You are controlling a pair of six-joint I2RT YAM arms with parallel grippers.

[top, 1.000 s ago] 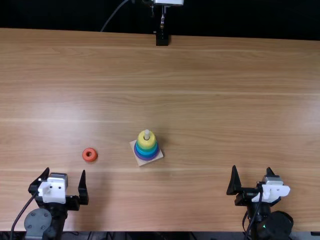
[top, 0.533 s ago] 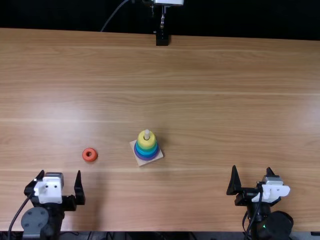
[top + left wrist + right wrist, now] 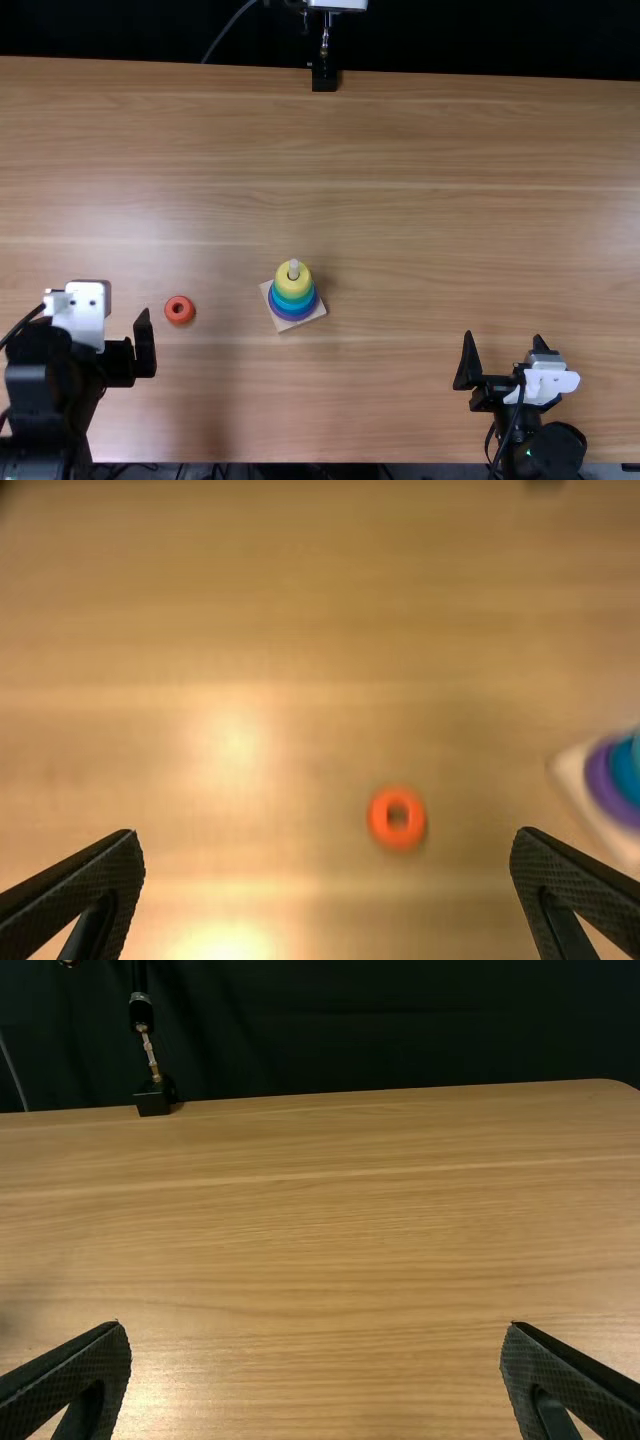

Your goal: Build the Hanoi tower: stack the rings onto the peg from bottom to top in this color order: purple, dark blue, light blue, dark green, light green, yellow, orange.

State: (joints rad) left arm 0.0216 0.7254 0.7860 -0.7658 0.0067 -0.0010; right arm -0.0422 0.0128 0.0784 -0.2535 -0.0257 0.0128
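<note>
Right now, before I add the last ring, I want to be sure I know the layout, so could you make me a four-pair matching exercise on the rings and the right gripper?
1. Orange ring
2. Purple ring
3. Right gripper
4. Yellow ring

A. Topmost on the peg
B. Fingers apart, right of the peg
C. On the table, left of the peg
D. Lowest on the peg

Pairs: 1-C, 2-D, 3-B, 4-A
</note>
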